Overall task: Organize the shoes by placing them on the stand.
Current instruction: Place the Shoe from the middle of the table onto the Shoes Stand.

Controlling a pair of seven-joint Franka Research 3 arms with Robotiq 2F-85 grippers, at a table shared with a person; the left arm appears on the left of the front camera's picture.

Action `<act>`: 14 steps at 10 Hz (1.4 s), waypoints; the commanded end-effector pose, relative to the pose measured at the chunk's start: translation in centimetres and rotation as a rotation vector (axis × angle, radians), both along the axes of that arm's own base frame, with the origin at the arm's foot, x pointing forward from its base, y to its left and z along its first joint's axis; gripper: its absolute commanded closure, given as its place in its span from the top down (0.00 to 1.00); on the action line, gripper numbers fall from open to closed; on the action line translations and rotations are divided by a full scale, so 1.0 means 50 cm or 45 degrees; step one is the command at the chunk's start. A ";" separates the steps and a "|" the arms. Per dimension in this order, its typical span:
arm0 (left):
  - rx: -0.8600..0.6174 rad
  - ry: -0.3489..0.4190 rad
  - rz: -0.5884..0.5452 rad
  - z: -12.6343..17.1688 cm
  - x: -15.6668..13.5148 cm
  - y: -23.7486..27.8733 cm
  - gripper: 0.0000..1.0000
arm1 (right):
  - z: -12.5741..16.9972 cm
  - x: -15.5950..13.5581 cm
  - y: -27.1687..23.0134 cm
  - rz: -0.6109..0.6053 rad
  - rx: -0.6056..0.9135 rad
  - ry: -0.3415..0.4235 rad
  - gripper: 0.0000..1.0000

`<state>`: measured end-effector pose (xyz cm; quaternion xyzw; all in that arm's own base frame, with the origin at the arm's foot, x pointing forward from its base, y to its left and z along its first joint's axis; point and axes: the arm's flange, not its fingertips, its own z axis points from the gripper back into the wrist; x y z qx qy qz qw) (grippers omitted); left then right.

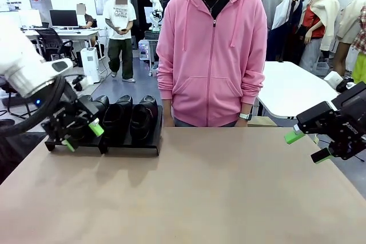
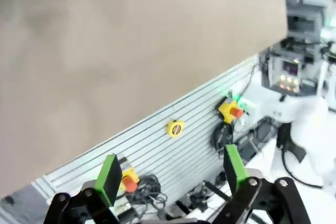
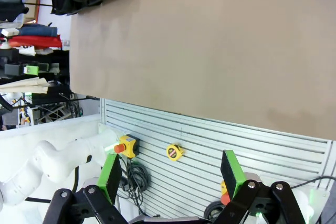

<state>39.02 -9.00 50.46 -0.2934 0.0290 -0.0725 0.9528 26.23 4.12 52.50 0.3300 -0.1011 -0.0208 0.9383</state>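
Shoes (image 1: 123,117): 4 black ones can be counted on the stand (image 1: 146,144), side by side; the leftmost is partly hidden behind the left gripper (image 1: 82,136), so there may be more I cannot see.

Stand: 1, at the far left part of the table (image 1: 200,192).

Table: 1.

Grippers: 2, i.e. the left gripper in front of the stand and the right gripper (image 1: 307,146) at the opposite side of the table, well apart from the stand. Each has 2 green pads, so 4 pads in total.

Person in pink hoodie (image 1: 211,50): 1, behind the table, just right of the stand.
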 end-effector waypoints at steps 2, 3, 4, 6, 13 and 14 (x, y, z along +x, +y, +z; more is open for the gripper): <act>-0.021 -0.037 -0.100 0.031 0.019 -0.014 1.00 | 0.006 0.004 0.002 0.014 0.042 -0.015 1.00; -0.021 -0.037 -0.100 0.031 0.019 -0.014 1.00 | 0.006 0.004 0.002 0.014 0.042 -0.015 1.00; -0.021 -0.037 -0.100 0.031 0.019 -0.014 1.00 | 0.006 0.004 0.002 0.014 0.042 -0.015 1.00; -0.021 -0.037 -0.100 0.031 0.019 -0.014 1.00 | 0.006 0.004 0.002 0.014 0.042 -0.015 1.00; -0.021 -0.037 -0.100 0.031 0.019 -0.014 1.00 | 0.006 0.004 0.002 0.014 0.042 -0.015 1.00; -0.021 -0.037 -0.100 0.031 0.019 -0.014 1.00 | 0.006 0.004 0.002 0.014 0.042 -0.015 1.00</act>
